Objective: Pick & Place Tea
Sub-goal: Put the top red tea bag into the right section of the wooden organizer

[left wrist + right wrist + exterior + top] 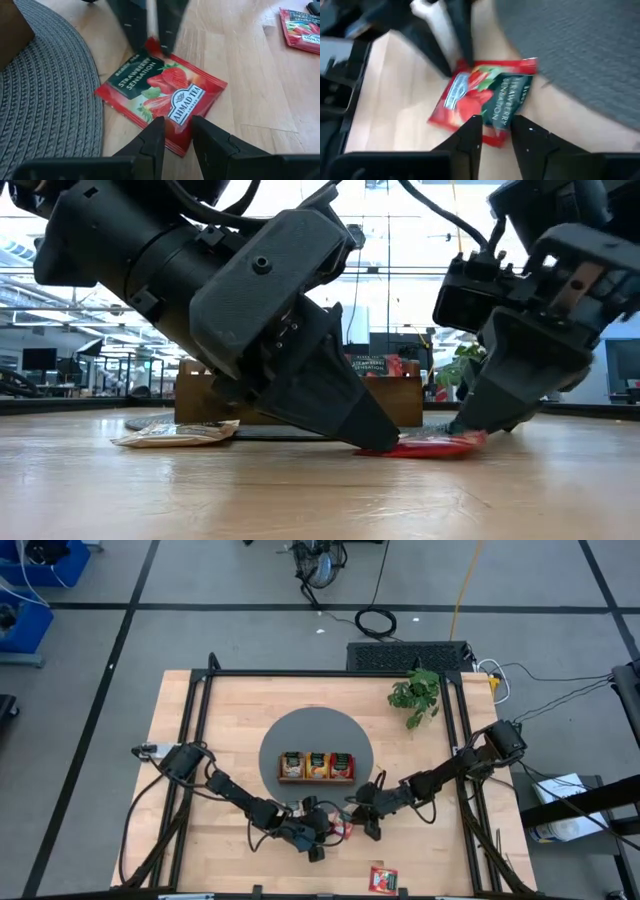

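Red tea packet (162, 97) lay flat between your grippers, left (176, 131) and right (495, 129) both narrowly parted, tips at opposite edges.

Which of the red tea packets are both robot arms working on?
The red strawberry packet beside the grey mat, between both sets of jaws. The other red packet lies alone near the table's front edge.
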